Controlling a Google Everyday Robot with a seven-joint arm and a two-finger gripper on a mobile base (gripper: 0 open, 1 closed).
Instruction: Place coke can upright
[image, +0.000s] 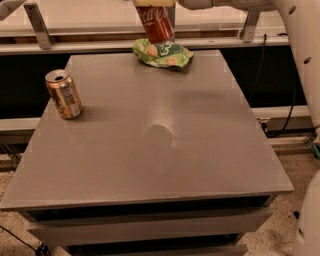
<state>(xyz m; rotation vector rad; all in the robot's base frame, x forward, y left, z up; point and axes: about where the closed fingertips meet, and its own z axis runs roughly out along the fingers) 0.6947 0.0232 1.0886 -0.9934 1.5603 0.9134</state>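
Note:
The coke can (155, 23), red with white script, hangs nearly upright in the air at the top centre, just above the far edge of the grey table (160, 150). My gripper (153, 3) holds the can by its top and is mostly cut off by the upper frame edge. The can's lower end hangs just over a crumpled green snack bag (163, 54) and hides part of it.
A gold-bronze can (63, 93) with a white label stands upright near the table's left edge. My white arm (300, 30) runs along the right side. A metal rail (75, 46) and shelf lie behind the table. A drawer front shows below the table's near edge.

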